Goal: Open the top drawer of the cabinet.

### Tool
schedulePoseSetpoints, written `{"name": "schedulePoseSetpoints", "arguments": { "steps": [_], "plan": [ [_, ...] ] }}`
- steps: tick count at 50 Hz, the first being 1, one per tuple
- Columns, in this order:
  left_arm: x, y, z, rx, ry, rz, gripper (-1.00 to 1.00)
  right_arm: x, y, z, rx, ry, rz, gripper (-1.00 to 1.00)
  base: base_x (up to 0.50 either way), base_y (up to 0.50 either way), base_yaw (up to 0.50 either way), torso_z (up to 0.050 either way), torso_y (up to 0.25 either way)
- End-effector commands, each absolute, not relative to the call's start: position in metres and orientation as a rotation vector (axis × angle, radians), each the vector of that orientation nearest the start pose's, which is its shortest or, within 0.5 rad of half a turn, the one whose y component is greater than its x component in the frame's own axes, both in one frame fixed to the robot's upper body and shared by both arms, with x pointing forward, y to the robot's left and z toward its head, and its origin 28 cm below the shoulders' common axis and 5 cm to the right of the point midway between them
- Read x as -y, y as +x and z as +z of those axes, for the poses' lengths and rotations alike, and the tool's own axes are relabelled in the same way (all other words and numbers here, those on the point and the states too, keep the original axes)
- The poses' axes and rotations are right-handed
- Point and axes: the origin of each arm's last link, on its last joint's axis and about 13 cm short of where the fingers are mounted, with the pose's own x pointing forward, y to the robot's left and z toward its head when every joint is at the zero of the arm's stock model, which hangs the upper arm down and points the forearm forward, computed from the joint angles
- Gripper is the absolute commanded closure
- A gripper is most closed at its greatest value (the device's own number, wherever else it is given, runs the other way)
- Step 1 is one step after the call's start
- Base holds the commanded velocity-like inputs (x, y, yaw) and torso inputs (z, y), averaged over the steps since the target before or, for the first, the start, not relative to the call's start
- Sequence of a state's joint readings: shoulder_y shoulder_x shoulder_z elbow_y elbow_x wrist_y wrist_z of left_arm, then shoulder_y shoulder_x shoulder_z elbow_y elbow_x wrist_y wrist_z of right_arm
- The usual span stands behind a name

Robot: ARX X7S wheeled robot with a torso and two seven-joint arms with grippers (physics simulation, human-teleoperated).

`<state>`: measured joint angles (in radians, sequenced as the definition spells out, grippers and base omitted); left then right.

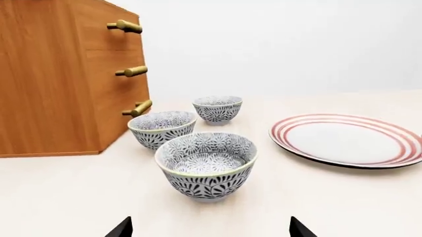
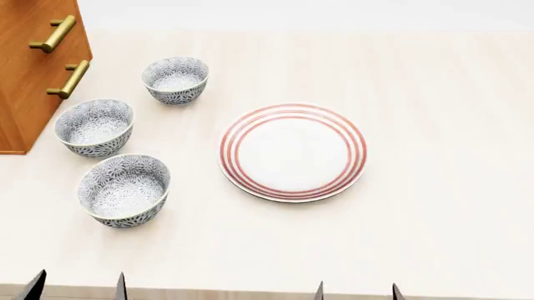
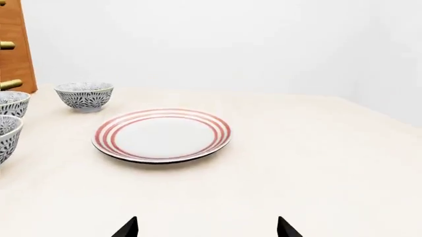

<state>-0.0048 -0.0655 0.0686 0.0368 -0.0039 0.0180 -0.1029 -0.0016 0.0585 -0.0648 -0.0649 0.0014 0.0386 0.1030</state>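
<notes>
Nearest the robot, the left tool (image 2: 79,286) and the right tool (image 2: 356,290) hung at the counter's (image 2: 434,206) near edge, both spread wide, holding and touching nothing. The approach had seemingly not begun. Beyond the left tool stood three patterned bowls (image 1: 205,164), with a red-ringed plate (image 2: 293,152) to their right. Farthest, at the left, rose the cabinet (image 1: 46,89); the top drawer (image 1: 99,22) sat closed, its brass handle (image 1: 125,26) untouched. Next, the left tool would need lifting over the bowls to that handle.
</notes>
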Motion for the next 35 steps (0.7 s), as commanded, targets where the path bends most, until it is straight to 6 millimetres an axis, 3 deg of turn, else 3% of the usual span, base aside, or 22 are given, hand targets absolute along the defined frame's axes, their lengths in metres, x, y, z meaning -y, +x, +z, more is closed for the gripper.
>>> {"name": "schedulePoseSetpoints", "arguments": {
  "steps": [1,11,18,35],
  "plan": [
    [-0.212,0.217,0.047,0.159,0.086,0.042,-1.0,0.101,0.209,0.049,0.1,-0.053,-0.051,-1.0,0.0,0.0,0.0,0.0,0.0],
    [-0.215,0.22,0.091,0.241,0.058,0.017,-1.0,0.104,0.213,0.085,0.188,-0.072,-0.083,-1.0,0.0,0.0,0.0,0.0,0.0],
    [-0.216,0.218,0.101,0.264,0.058,0.012,-1.0,0.105,0.21,0.098,0.248,-0.068,-0.079,-1.0,0.14,0.0,0.0,0.0,0.0],
    [-0.218,0.218,0.106,0.281,0.043,0.02,-1.0,0.109,0.207,0.113,0.302,-0.062,-0.07,-1.0,0.5,0.0,0.0,0.0,0.0]
  ]
}}
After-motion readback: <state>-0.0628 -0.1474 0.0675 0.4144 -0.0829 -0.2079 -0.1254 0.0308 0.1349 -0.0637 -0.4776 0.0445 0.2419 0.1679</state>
